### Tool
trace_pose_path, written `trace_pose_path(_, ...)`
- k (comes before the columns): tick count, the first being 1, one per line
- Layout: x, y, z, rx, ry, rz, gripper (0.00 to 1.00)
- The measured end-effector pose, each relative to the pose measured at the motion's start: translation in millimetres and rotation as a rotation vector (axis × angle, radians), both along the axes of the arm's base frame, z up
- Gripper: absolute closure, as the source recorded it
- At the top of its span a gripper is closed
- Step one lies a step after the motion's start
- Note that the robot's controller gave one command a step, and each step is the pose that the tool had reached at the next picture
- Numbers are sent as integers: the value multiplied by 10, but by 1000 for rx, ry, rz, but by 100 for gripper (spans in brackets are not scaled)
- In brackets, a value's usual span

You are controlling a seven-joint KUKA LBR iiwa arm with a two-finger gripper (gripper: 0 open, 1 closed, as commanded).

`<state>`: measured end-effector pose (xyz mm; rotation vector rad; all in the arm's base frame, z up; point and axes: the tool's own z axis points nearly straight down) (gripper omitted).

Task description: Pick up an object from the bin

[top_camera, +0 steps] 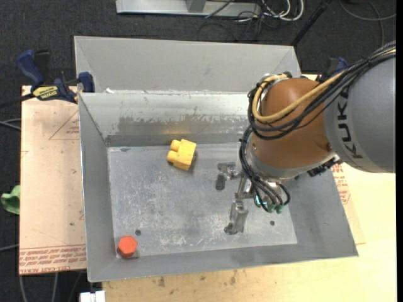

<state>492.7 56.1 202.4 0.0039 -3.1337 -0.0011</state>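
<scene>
Right now the pincer (229,200) hangs low, its two slim metal fingers (237,221) spread wide, with scuffed grey floor of the bin (157,200) showing between them. Nearest to it, up-left past one fingertip, sits a chunky yellow plastic block (181,154). Well off to its lower left lies a small round orange-red cap (127,246).

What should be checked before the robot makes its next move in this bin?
1. Things left to pick: ok. A yellow block lies near the back wall and a small orange cylinder in the near left corner.
2. The gripper is open with nothing in it: ok.
3. The gripper is above a thing: not ok. It is over bare bin floor, right of the yellow block.
4. Clearance above the floor: cannot tell.
</scene>
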Motion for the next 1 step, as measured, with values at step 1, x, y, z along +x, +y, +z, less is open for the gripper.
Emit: trace_pose_path(1,528,852,359,4,-15,225,0)
